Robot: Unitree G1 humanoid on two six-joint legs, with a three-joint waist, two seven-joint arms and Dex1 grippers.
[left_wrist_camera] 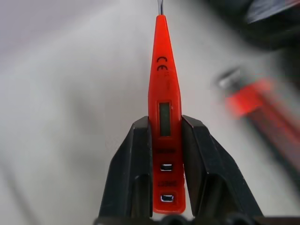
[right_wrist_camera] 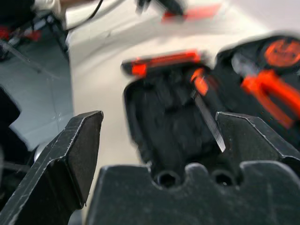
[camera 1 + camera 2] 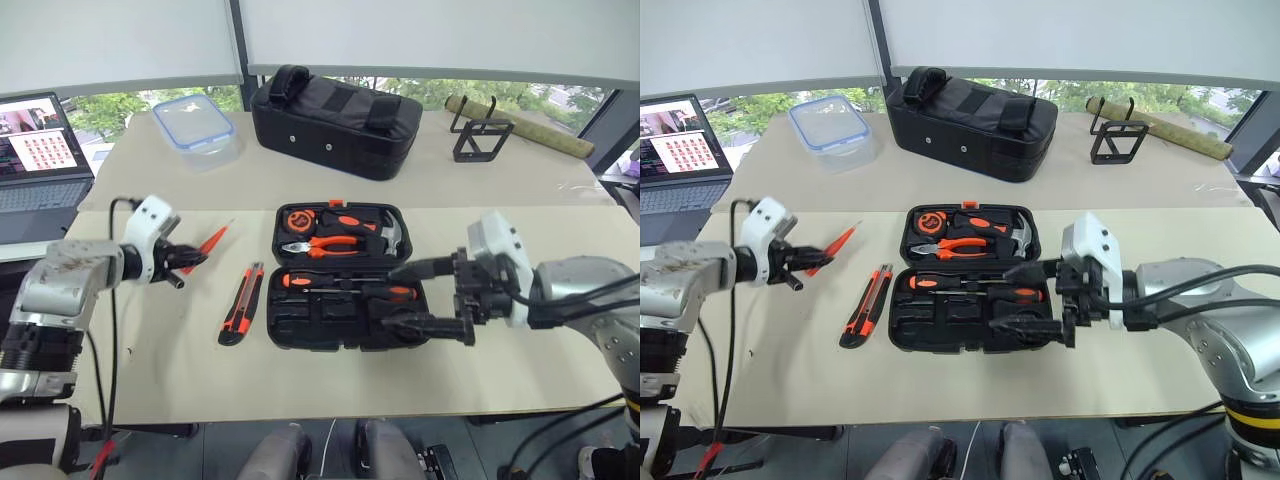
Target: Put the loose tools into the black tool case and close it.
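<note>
Beige desk (image 3: 160, 380) by windows, open black tool case (image 3: 345, 277) at centre with pliers (image 3: 325, 246), a hammer (image 3: 392, 236) and two screwdrivers (image 3: 345, 286) in its slots. Left gripper (image 1: 165, 140) has its jaws clamped on the small orange screwdriver (image 1: 164, 101), held above the desk left of the case. Utility knife (image 3: 241, 302) lies on the desk between them. Right gripper (image 3: 412, 296) hangs over the case's right edge, jaws wide apart, holding nothing. Black bag (image 3: 335, 120) and lidded clear box (image 3: 196, 127) sit at the back

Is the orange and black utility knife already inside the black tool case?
No, the utility knife lies on the table beside the open black tool case, just off its left edge.
</note>
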